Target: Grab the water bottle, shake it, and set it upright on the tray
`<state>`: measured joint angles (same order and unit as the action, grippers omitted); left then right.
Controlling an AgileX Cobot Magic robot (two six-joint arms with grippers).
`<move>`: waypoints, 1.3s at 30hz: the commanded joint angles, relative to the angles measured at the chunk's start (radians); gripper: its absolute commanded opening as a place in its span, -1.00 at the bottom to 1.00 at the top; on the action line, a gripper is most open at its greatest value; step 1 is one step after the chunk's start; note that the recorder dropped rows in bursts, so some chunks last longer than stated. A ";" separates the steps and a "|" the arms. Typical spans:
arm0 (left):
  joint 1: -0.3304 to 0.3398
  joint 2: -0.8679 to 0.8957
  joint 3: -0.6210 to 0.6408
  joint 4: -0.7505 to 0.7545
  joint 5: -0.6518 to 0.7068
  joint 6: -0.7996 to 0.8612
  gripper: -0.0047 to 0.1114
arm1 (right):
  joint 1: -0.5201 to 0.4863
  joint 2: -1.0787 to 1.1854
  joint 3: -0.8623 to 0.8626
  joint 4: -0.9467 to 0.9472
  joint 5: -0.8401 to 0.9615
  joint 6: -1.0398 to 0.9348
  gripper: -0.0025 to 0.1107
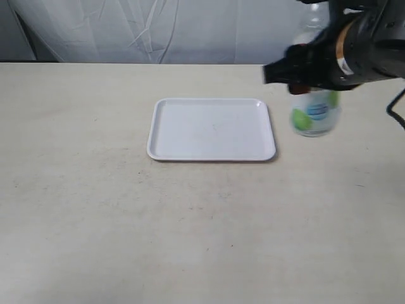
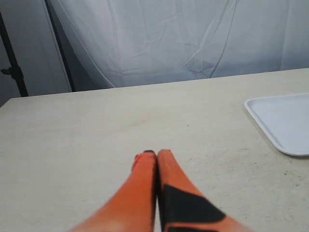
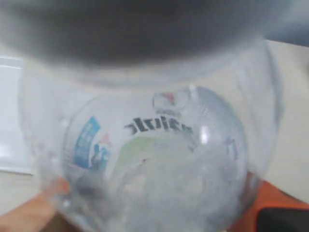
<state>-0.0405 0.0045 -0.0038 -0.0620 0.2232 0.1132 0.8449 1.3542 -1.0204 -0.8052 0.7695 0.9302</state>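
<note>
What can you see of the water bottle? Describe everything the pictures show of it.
The water bottle is small, of clear plastic, with a white label bearing green circles, a blue patch and dark lettering. It is roughly upright and blurred, right of the tray in the exterior view, not on it. The right gripper clamps its middle; orange fingers press its sides. Its neck shows faintly above the gripper. Its base is clear of the table.

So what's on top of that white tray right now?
Nothing: the tray shows bare white, fully uncovered. The water bottle is beside it, gripped by the right gripper.
</note>
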 commanded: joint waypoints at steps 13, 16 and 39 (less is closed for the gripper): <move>0.000 -0.005 0.004 0.010 -0.014 0.001 -0.91 | 0.022 0.065 -0.131 0.140 -0.063 0.008 -0.97; 0.000 -0.005 0.004 0.016 -0.014 0.001 -0.91 | 0.071 0.066 -0.131 0.348 -0.335 -0.338 -0.97; 0.000 -0.005 0.004 0.016 -0.014 0.001 -0.91 | 0.114 0.171 -0.203 0.223 -0.076 -0.216 -0.97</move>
<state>-0.0405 0.0045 -0.0038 -0.0473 0.2215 0.1132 0.9616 1.5535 -1.1712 -0.5071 0.7001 0.6819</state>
